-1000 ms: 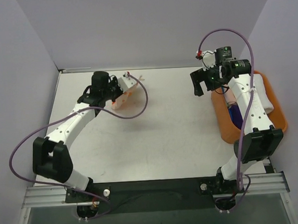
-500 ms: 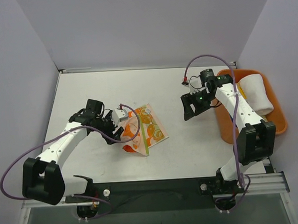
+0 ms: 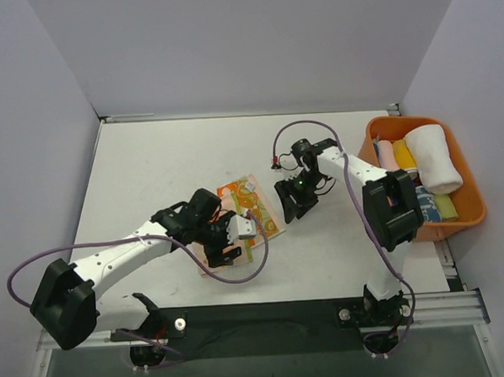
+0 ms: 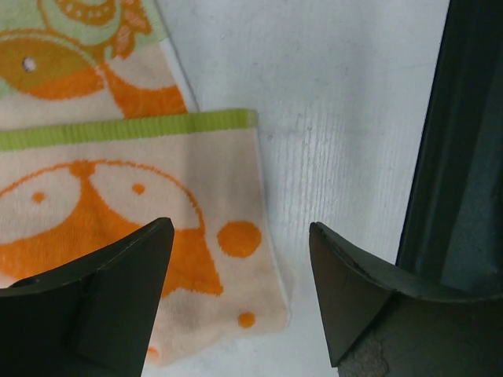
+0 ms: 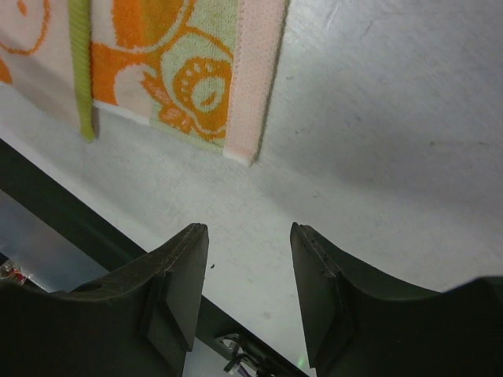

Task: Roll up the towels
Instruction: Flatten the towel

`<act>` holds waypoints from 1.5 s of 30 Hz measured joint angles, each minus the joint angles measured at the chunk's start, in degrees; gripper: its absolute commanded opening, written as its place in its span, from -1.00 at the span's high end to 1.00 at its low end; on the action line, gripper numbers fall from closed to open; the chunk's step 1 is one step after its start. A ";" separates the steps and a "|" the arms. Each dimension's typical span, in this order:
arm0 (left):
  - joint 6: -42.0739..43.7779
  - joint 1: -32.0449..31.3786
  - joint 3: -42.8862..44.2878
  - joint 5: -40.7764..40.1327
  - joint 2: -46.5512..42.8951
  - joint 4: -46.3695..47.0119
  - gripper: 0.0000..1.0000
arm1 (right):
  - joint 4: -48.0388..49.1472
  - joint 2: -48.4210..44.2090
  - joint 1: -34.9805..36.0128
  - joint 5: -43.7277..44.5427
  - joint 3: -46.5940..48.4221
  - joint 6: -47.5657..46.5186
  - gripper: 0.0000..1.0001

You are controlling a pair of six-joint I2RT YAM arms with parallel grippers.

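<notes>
We find the cream towel with orange blotches (image 3: 253, 201) lying flat on the white table (image 3: 149, 168), a little near and left of the table's middle, with its near part folded over so that a green stripe (image 4: 126, 129) runs across the upper layer in the left wrist view. The left gripper (image 3: 230, 247) hangs over the near corner of this towel; in its wrist view the left gripper (image 4: 240, 236) has its jaws spread wide, with the towel's corner and bare table showing between them and nothing gripped. The right gripper (image 3: 288, 208) sits just beside the towel's right edge, low over the table; in its wrist view the right gripper (image 5: 248, 232) has its jaws part way apart, with only bare table between them, and it has hold of nothing, while the towel's corner with its pink border (image 5: 255, 78) lies just beyond the fingertips. The right gripper does not touch the cloth; we cannot tell from these views whether the left one does. At the right edge of the table stands the orange plastic bin (image 3: 481, 202), well apart from the cream towel; it contains a large white rolled towel (image 3: 432, 158) at its far right, with small coloured rolled towels beside it: pink (image 3: 387, 154), yellow (image 3: 402, 155), blue (image 3: 427, 206) and pale yellow-green (image 3: 446, 205)
</notes>
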 measured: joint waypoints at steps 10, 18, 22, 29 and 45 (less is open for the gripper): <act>-1.40 -11.32 0.22 -9.31 13.49 6.16 -0.59 | 2.36 7.85 2.51 2.58 2.25 3.34 0.04; -1.51 -14.03 2.71 -13.33 18.40 9.86 -0.57 | 1.99 11.08 4.63 3.61 4.44 5.33 0.25; -1.66 -14.53 3.82 -13.99 20.68 11.65 -0.52 | 2.14 12.02 4.66 3.67 4.92 5.75 0.70; -2.27 -14.67 5.51 -14.03 22.91 14.21 0.25 | 2.73 12.20 4.39 2.99 4.33 6.27 1.00; -12.22 15.50 3.41 -7.98 3.87 10.60 1.00 | 5.95 0.50 -6.23 2.47 -3.93 7.06 1.00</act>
